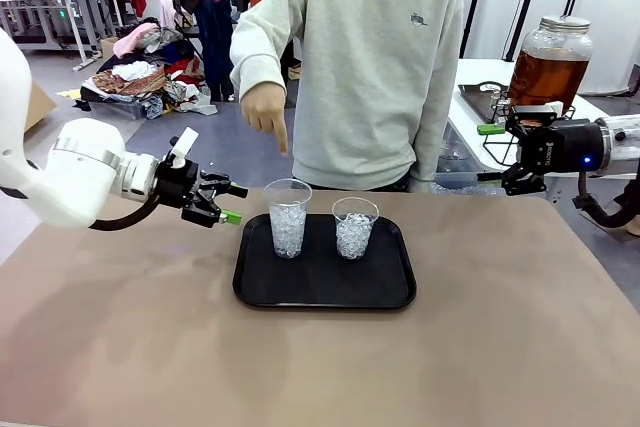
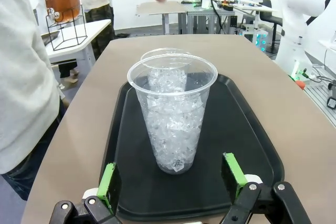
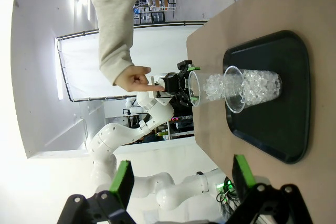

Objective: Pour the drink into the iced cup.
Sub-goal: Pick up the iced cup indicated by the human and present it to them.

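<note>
A black tray (image 1: pixel 322 292) is seen at the middle of the brown surface (image 1: pixel 300 377). Two clear cups filled with crushed ice are stood upright on its far half. The taller iced cup (image 1: pixel 288 217) is placed toward 11 o'clock of the tray and the shorter iced cup (image 1: pixel 355 228) toward 1 o'clock; they are set just beside each other and are not touching.

The left end effector (image 1: pixel 225 205) is held at 9 o'clock of the taller iced cup, near it but apart from it, with its jaws released and nothing grasped. In the left wrist view the left end effector (image 2: pixel 170 177) is seen with the taller iced cup (image 2: pixel 173 119) framed between its spread green pads (image 2: pixel 109 182), and the shorter iced cup (image 2: pixel 165 56) directly behind it.

The right end effector (image 1: pixel 512 155) is held at 2 o'clock of the tray, beyond the edge of the surface, released and empty. In the right wrist view the right end effector (image 3: pixel 182 176) is shown spread wide.

The drink (image 1: pixel 546 77), amber-brown, is contained in a large glass dispenser jar (image 1: pixel 552 42) with a silvery lid. The jar is set on a wire stand (image 2: pixel 65 27) on a white side table (image 1: pixel 470 117) at 2 o'clock, well apart from the cups.

A person's hand (image 1: pixel 266 112) is held above the taller iced cup at 12 o'clock, with one finger pointed down toward it.
</note>
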{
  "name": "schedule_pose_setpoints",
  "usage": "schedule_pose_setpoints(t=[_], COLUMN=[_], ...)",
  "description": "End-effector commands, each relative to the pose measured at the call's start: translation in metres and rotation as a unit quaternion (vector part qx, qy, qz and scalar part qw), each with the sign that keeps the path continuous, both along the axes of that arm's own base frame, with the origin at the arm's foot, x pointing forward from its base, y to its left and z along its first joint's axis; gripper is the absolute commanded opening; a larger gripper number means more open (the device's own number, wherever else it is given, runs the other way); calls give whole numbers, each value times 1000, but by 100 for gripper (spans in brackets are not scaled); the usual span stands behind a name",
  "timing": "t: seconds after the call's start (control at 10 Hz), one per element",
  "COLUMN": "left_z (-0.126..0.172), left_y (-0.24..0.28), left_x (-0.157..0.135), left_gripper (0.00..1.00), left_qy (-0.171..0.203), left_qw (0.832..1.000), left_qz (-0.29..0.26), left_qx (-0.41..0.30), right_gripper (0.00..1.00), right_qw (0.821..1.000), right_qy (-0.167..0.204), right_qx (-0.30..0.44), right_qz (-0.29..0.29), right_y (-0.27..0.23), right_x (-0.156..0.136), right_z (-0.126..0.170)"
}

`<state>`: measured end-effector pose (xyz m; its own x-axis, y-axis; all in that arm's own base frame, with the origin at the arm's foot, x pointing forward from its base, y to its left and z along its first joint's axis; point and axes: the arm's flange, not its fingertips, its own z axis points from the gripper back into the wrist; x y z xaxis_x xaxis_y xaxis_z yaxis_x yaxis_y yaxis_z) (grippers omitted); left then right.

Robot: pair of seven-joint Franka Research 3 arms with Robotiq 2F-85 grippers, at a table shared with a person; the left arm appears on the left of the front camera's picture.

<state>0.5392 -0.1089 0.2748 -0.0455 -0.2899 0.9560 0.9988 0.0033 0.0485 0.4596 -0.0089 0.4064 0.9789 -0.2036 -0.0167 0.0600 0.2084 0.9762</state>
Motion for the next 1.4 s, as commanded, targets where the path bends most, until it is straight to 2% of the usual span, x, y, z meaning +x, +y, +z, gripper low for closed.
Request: schedule_pose_setpoints(t=[0.0,0.7,1.3], left_z=[1,-14,-29], left_y=[1,-32,-47], left_x=[0,1,5], left_gripper=[100,100,100], left_qy=[-1,-11,-1], left_qw=[1000,1000,1000], left_qz=[1,16,1], left_qx=[-1,-6,-21], right_gripper=[100,100,100], right_qw=[1000,1000,1000], right_qy=[-1,-1,-1], right_qx=[2,2,2], right_qz=[0,0,0], right_y=[1,1,1], right_x=[0,0,0], right_z=[1,1,1])
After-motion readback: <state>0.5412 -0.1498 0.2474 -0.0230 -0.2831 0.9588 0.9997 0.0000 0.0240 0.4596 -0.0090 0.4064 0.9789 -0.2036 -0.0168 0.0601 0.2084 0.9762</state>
